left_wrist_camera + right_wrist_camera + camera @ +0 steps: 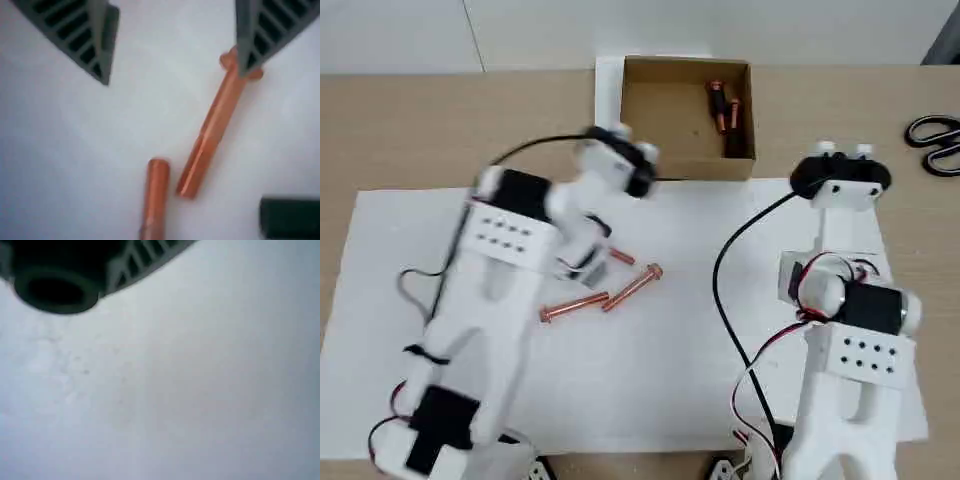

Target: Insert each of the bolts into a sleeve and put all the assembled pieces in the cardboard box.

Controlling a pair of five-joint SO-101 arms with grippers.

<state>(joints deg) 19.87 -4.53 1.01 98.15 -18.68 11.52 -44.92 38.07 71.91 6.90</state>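
High view: white sheet (pixel 670 380) on wooden table (pixel 380 130); left hand (pixel 172 75) spread, right hand (pixel 840 178) seemingly pinching sleeve (pixel 55 290).

Left arm (pixel 495 290) and right arm (pixel 850 370): white shells, black motors, black cables, red wires, dotted hole grids, ribbed grey jaws.

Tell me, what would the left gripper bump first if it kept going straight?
Probably the copper bolt, whose head lies under one finger of the open left gripper; otherwise the white sheet. Depth is unclear.
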